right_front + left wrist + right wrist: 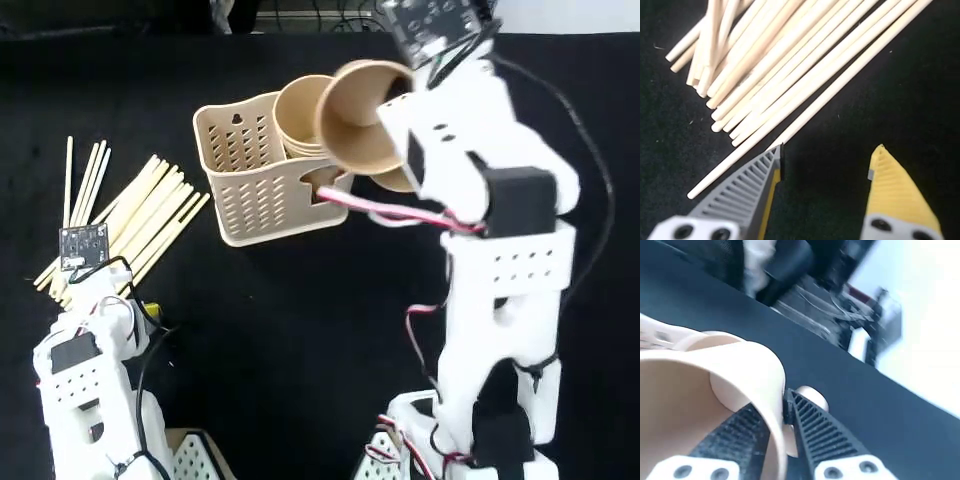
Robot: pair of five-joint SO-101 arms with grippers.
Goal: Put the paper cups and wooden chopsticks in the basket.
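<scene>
A beige slotted basket [250,185] stands at the back middle with a paper cup [298,112] inside it. My right gripper [785,396] is shut on the rim of a second paper cup [352,118], held tilted in the air just right of the basket. A third cup [397,180] lies on the table behind the right arm. Several wooden chopsticks [135,212] lie fanned out at the left. My left gripper [829,150] is open just above the black table, close to the near ends of the chopsticks [790,75], with nothing between its fingers.
The table is covered in black cloth [300,330]. The white right arm [500,260] stands tall at the right front, and the left arm's base [85,400] sits at the left front. Cables and equipment lie beyond the far edge.
</scene>
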